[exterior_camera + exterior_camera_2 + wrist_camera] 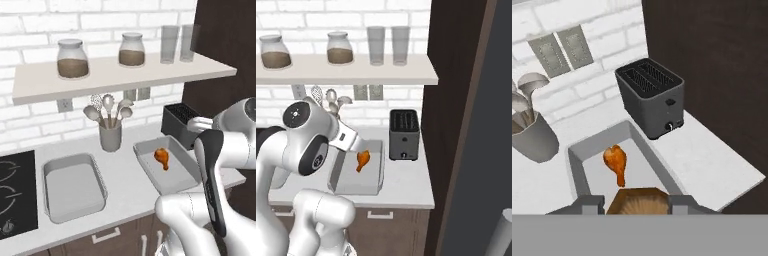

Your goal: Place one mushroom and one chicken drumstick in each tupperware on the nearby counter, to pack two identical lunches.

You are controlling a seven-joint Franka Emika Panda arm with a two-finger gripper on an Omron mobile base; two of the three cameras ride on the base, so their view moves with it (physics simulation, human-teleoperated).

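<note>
In the hand view, my gripper [637, 202] is shut on a brown mushroom [637, 199], whose top shows between the two fingertips. It hovers above the near end of the right tupperware [577, 155]. An orange chicken drumstick [616, 164] lies in that tray, also seen from the left base [162, 158] and the right base [362, 160]. The left tupperware [50, 200] sits empty on the pale counter [125, 172], a short way left of the right tupperware [150, 172]. My own arm hides the gripper in the left base view.
A dark toaster [654, 95] stands just right of the right tray, against a tall dark cabinet [456, 100]. A grey utensil holder [110, 136] sits behind the trays. The black stovetop [15, 190] is at far left. A wall shelf [115, 75] with jars hangs overhead.
</note>
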